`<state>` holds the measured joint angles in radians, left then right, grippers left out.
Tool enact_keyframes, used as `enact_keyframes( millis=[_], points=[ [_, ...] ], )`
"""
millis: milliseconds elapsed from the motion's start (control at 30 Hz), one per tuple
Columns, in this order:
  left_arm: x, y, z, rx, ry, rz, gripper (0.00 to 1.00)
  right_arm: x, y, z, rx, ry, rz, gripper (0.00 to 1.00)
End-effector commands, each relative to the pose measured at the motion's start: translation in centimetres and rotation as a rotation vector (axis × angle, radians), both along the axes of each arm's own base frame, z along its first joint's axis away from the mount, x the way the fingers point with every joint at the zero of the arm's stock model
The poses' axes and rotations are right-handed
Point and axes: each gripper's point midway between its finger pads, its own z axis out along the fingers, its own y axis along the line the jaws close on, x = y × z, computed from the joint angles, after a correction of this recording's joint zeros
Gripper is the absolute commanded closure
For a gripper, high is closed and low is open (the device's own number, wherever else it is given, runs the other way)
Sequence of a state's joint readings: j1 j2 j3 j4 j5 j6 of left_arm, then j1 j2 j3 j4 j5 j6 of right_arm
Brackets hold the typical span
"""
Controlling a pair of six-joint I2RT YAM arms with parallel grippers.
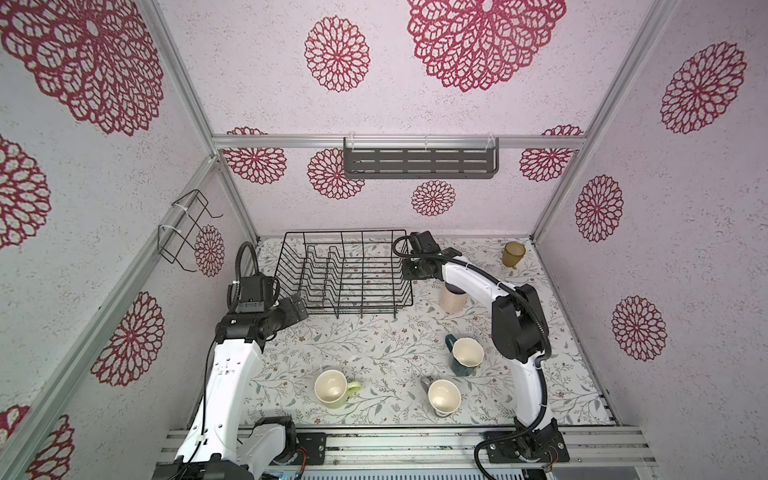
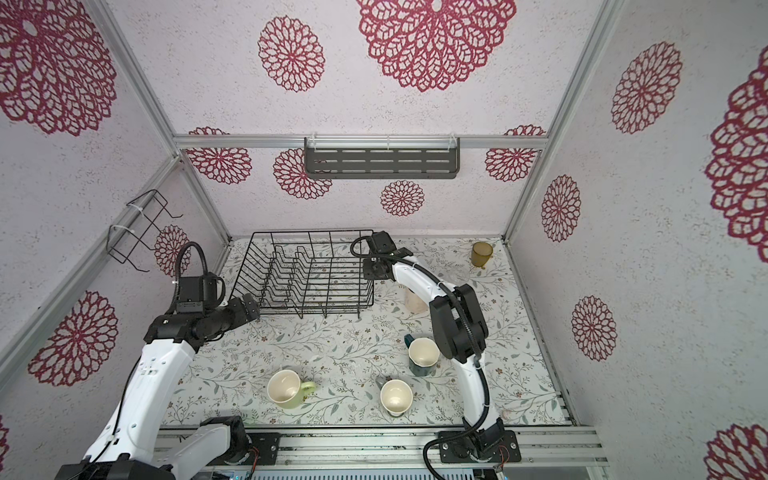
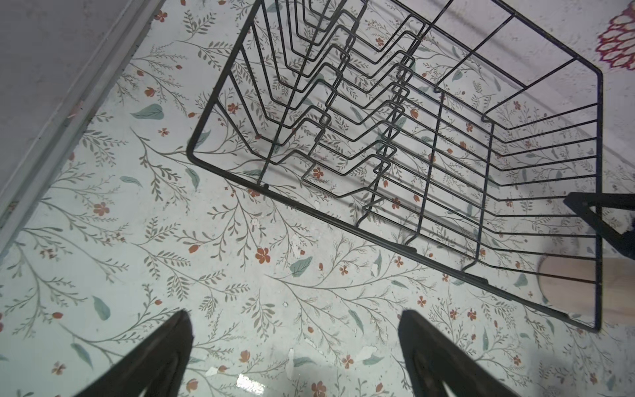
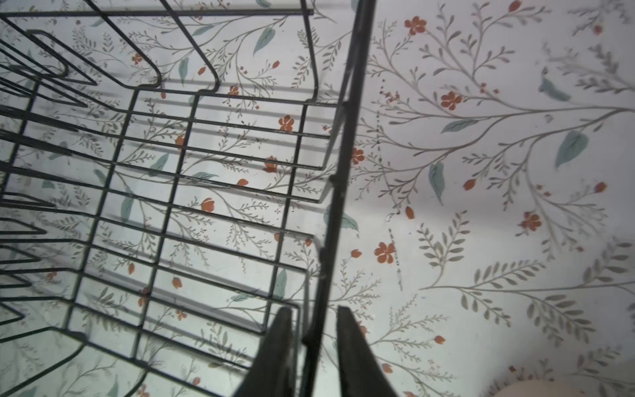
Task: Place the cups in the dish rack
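Six cups stand upright on the flowered table [image 1: 374,345], all outside the dish rack [image 1: 345,232], which sits at the back left. Pale pink tumbler [image 1: 452,301] is just beside the rack's right end, partly under the right arm. Clear glass [image 2: 458,273] is faint, further right, and the amber tumbler [image 1: 513,254] is in the back right corner. Teal mug [image 1: 465,357], grey mug [image 1: 444,398] and yellow-green mug [image 1: 332,388] are toward the front. Right gripper [image 4: 311,311] straddles the rack's right rim wire with its jaws drawn in close. Whether they actually pinch the wire, I cannot tell. Left gripper [image 3: 295,357] hangs over bare table near the rack's front left corner, jaws spread wide, holding nothing.
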<state>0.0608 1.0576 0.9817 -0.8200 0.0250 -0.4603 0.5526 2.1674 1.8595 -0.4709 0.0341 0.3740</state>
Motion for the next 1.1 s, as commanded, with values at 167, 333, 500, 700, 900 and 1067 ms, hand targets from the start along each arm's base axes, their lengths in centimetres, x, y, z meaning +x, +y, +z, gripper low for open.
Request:
enact_keyframes(
  millis=[167,333,500,700,900,1067],
  points=[
    [0.5,-0.6,0.1,-0.069,-0.024,-0.022,0.02,3.0,-3.3,2.5,-0.154,-0.109,-0.152,0.92],
    [0.6,-1.1,0.2,-0.097,-0.038,-0.034,0.02,3.4,-4.9,3.3,-0.175,-0.13,-0.189,0.97],
    [0.4,-1.1,0.1,-0.102,-0.034,-0.031,0.01,4.0,-6.9,3.7,-0.145,-0.118,-0.254,1.0],
    [0.5,-1.3,0.4,-0.113,-0.06,-0.04,0.01,4.7,-9.7,3.9,-0.093,-0.109,-0.343,1.0],
    [0.4,-1.3,0.6,-0.115,-0.068,-0.04,0.01,5.3,-11.7,4.5,-0.061,-0.103,-0.339,1.0],
    [0.5,-1.5,0.5,-0.121,-0.066,-0.047,0.01,5.3,-12.7,4.3,-0.055,-0.068,-0.25,1.0]
  ],
)
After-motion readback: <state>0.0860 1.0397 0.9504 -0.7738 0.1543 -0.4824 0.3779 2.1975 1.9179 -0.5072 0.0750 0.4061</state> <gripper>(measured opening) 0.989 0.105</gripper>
